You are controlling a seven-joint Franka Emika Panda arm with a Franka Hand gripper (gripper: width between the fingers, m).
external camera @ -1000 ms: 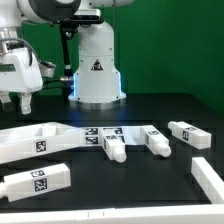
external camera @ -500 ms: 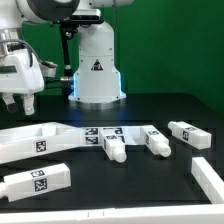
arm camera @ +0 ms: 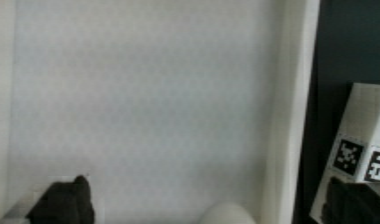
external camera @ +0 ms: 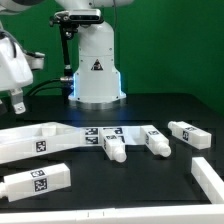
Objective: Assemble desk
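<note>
We see a black tabletop [external camera: 150, 105] with the arm's base [external camera: 97, 65] standing white at its far side. The desk top [external camera: 25, 143] lies flat at the exterior view's left, a tag on its near edge, and in the wrist view its plain white face fills most of the picture. Just beside it, toward the exterior view's right, lies the marker board [external camera: 100, 132]. The nearest leg [external camera: 38, 181] lies in front of the desk top. The second leg [external camera: 112, 147], third leg [external camera: 157, 141] and fourth leg [external camera: 188, 133] lie in a row toward the exterior view's right, apart from one another. The end effector [arm camera: 155, 212] hangs above the desk top, released, fingertips [arm camera: 66, 205] apart with nothing between them.
</note>
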